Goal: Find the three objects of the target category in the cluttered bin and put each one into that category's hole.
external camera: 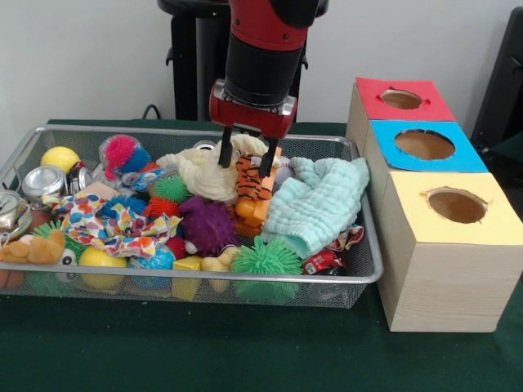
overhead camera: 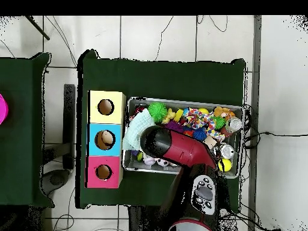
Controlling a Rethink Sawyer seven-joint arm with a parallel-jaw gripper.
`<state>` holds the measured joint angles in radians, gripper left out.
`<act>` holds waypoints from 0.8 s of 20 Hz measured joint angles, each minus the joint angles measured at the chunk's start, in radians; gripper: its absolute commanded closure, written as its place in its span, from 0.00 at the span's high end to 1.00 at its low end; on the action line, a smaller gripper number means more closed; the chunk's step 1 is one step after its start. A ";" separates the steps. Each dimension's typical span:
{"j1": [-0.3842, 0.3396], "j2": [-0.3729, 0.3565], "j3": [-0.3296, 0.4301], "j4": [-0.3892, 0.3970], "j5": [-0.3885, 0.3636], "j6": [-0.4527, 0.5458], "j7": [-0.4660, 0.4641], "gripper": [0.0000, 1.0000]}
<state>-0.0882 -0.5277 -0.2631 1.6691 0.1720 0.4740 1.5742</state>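
On a green-clothed table (external camera: 204, 351) over pale floor tiles (overhead camera: 156, 36), a wire bin (external camera: 359, 273) of toys is seen. The gripper (external camera: 247, 160) hangs with fingers spread astride an orange striped plush tiger (external camera: 252, 189). Beside the gripper, beyond the bin's rim, stand 3 boxes with holes: red (external camera: 400, 100), blue (external camera: 425, 145), yellow (external camera: 458, 206). In the overhead view the gripper is hidden by the arm (overhead camera: 174, 147).

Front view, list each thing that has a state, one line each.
gripper: open, fingers straddling the tiger toy
tiger toy: in the bin, between the fingers
mint cloth: crumpled, draped against the bin's right wall
wire bin: full of clutter
yellow hole: empty
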 measured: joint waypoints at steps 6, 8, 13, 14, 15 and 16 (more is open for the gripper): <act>-0.041 -0.012 0.029 0.004 0.000 0.001 0.000 1.00; -0.057 -0.014 0.041 0.005 0.000 0.001 0.000 1.00; -0.096 -0.017 0.080 0.017 0.000 -0.024 0.000 1.00; -0.110 -0.022 0.099 0.030 0.000 -0.053 0.000 1.00; -0.113 -0.023 0.103 0.033 0.000 -0.061 0.000 1.00; -0.116 -0.024 0.108 0.037 0.000 -0.069 0.000 1.00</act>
<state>-0.2041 -0.5514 -0.1555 1.7060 0.1720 0.4053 1.5742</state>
